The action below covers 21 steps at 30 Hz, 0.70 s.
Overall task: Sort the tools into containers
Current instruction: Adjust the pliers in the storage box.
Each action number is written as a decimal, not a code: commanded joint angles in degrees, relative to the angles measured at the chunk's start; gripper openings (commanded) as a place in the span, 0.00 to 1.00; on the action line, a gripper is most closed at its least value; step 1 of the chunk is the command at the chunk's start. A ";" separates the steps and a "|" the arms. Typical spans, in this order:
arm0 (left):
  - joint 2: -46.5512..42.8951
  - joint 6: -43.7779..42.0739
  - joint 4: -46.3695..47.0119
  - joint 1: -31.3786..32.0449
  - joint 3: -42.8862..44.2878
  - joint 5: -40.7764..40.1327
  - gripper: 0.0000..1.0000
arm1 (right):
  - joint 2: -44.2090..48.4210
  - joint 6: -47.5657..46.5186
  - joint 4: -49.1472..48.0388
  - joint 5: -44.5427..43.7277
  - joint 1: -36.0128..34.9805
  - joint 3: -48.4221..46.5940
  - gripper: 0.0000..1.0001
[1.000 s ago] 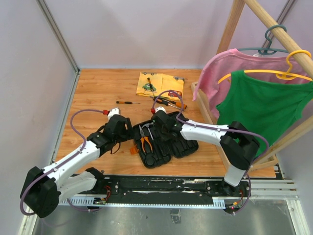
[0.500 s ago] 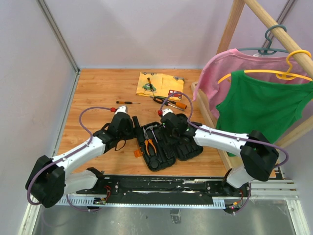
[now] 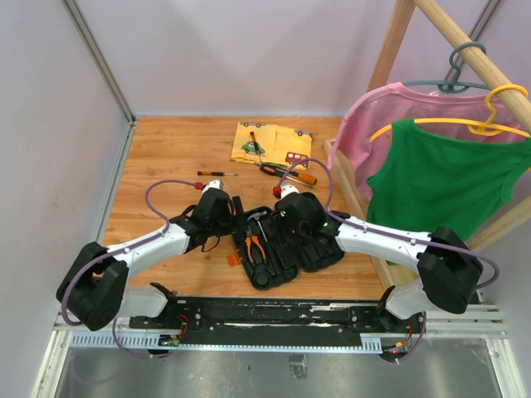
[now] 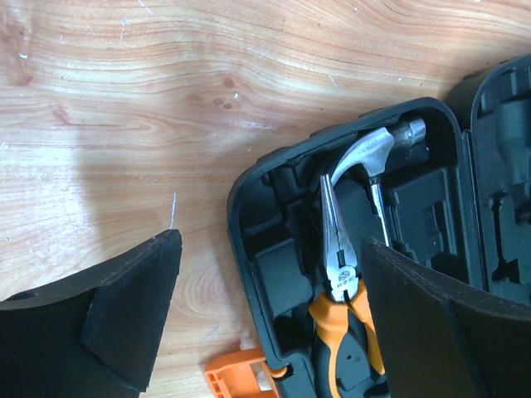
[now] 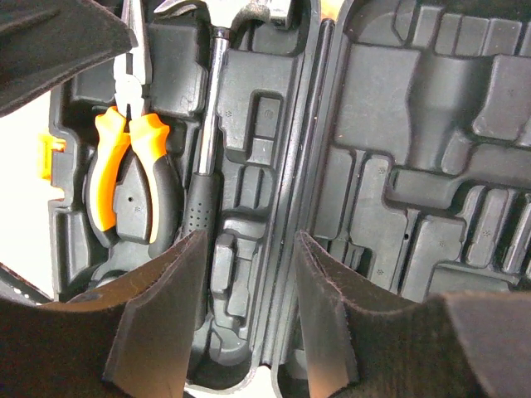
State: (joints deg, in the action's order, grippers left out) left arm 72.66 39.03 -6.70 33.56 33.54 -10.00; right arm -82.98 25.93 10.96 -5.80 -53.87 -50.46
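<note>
Case (image 3: pixel 319 249) open directly beneath both tools, holding one pliers (image 4: pixel 338 274) and one hammer (image 5: pixel 203 191). Left tool (image 4: pixel 265 249) spread wide, right tool (image 5: pixel 250 240) part-spread, both empty. Just beyond the left: one thin screwdriver (image 3: pixel 217 173), long axis crosswise. Beyond the right: seemingly two orange-handled screwdrivers (image 3: pixel 290 172), then a lone screwdriver (image 3: pixel 255 143) on the yellow cloth (image 3: pixel 286 141).

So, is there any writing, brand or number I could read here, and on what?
No text can be read.
Pliers: small stamped mark near the pivot, too blurred to read.
Yellow cloth: printed pictures, too small to show any lettering.
Tool case: no label in view.
</note>
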 commanded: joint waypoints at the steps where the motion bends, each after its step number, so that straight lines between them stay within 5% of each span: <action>1: 1.87 0.95 2.45 0.36 2.18 -1.14 0.93 | 0.65 0.84 -0.41 -0.48 0.78 0.62 0.48; 13: 4.93 0.99 4.61 0.36 1.17 -0.67 0.87 | -0.24 0.77 0.07 -0.39 0.77 0.17 0.48; 21: 6.19 0.88 5.83 0.36 0.48 0.44 0.72 | -0.68 0.87 0.20 -0.70 0.73 0.53 0.48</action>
State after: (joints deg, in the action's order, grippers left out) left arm 78.17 39.94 -2.39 33.58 34.17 -9.54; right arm -83.09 26.20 10.98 -5.80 -53.87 -50.46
